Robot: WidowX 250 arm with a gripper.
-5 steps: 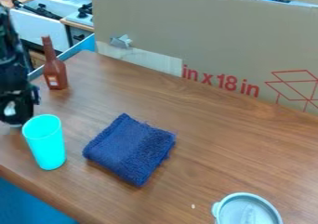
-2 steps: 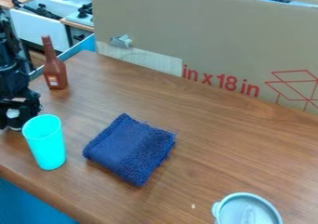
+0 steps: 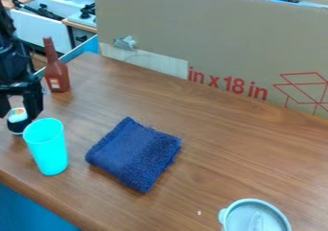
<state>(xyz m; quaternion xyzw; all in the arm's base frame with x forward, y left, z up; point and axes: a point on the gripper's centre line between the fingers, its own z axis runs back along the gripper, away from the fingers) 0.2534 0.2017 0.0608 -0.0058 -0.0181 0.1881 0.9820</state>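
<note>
At the left, we see the black gripper point(image 3: 19, 114) over the wooden table point(image 3: 211, 153), its fingers spread apart. A small black-and-white sushi piece point(image 3: 17, 125) with an orange patch on top stands between and below them; we cannot tell whether they touch it. Just beside it is a turquoise cup point(image 3: 49, 151). We find a folded blue cloth point(image 3: 135, 153) near the cup and a brown bottle point(image 3: 57, 75) farther back.

Blk robot arm point(image 3: 11, 57), slight sheen, bulky jointed housing; blk two-part jaws w/ wide crossbar, thick blunt sides
</note>
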